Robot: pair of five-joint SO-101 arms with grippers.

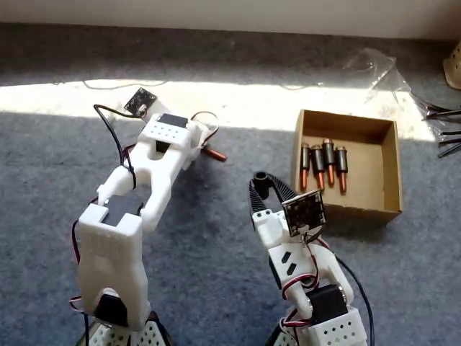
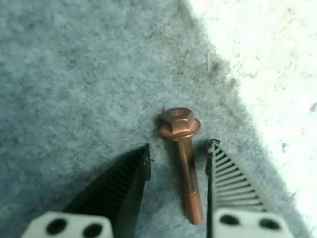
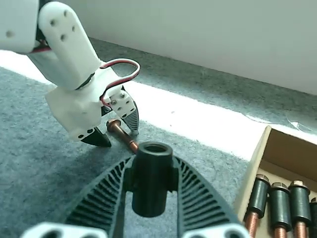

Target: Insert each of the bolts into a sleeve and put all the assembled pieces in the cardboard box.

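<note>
On carpet (image 2: 74, 74), bolt (image 2: 184, 163) inside open left hand (image 2: 180, 144), head outward; right hand (image 3: 152, 166) clamps upright sleeve (image 3: 152, 186).

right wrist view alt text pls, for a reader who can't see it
The right claw grips a black sleeve upright, its hole facing up. Beyond it on grey carpet, the open left claw straddles a copper bolt. Nearby, a cardboard box holds bolts already in sleeves.
</note>
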